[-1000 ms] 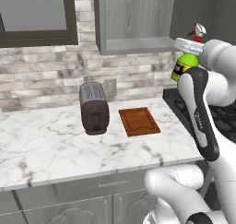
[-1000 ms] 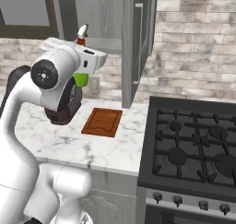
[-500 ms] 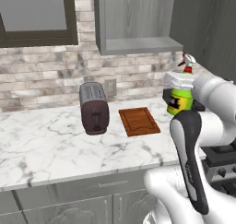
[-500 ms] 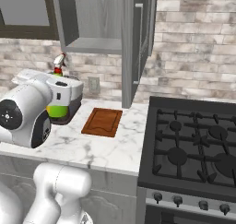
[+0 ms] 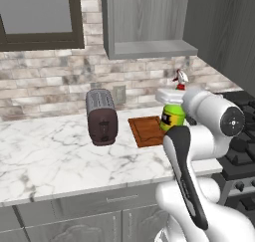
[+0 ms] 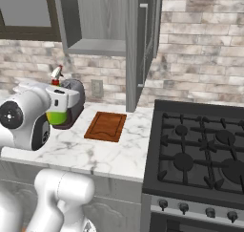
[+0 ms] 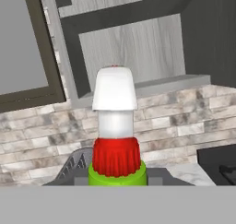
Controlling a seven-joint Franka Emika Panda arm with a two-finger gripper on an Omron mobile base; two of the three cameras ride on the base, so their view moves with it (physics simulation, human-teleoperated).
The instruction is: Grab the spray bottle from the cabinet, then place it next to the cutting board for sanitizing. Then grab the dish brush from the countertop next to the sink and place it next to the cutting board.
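Green plastic spray bottle (image 5: 173,117) with its white-and-red trigger top rides upright, pinched in the white hand (image 5: 172,97), in front of the reddish-brown wooden cutting board (image 5: 147,130), probably to be set beside it.

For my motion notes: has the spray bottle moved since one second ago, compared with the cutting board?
Yes. The spray bottle, held in the gripper, has come down from cabinet height and now hangs low beside the cutting board.

On the countertop (image 5: 60,156) the toaster (image 5: 101,116) sits left of the cutting board (image 5: 148,130), stove (image 6: 200,150) off to the right. Cabinet (image 5: 149,22) hangs above the board, spray bottle (image 5: 173,114) up in front of the board.
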